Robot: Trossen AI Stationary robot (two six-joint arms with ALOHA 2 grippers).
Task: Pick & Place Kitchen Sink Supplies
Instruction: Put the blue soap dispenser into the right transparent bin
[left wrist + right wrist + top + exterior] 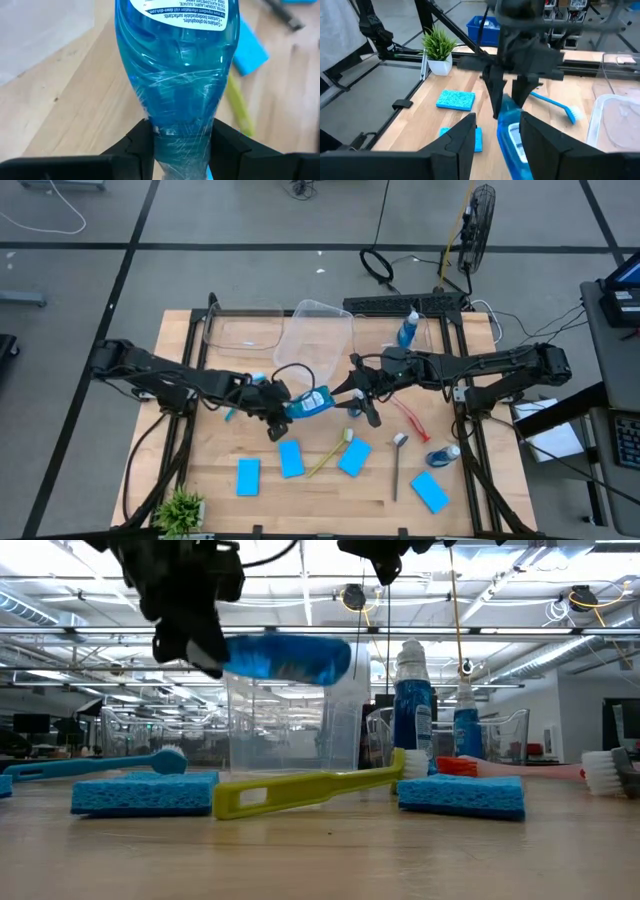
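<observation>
Both dark arms reached inward over the middle of the wooden bench (200, 460), nearly meeting at the centre of the high view. The left arm stretched from the left edge, its left pincer (283, 412) clamped on the narrow end of a bottle of blue liquid (310, 402), which it held lying sideways above the bench; the low view showed that bottle (285, 657) clear of the surface in the upper left of the frame. In the left wrist view the two dark fingers (137, 145) pressed against the bottle's tapering sides.

The right arm came in from the right edge, its right pincer (362, 408) just right of the held bottle's free end. In the right wrist view its fingers (460, 132) stood apart with the bottle (512, 132) between them; whether they touched it could not be made out.

The held bottle's cap was hidden inside the left pincer. Behind the arms, three clear tubs (315, 330) sat in the upper centre. Another bottle (408, 330) stood at upper right and a third (443, 455) lay at lower right. Four blue sponges (291, 459) were spread along the lower part of the frame, with a yellow brush (328, 453), a grey brush (397, 465) and a red brush (412, 420) among them. The blue brush (232, 412) was largely covered by the left arm. A potted plant (182, 508) stood at the lower left corner.
</observation>
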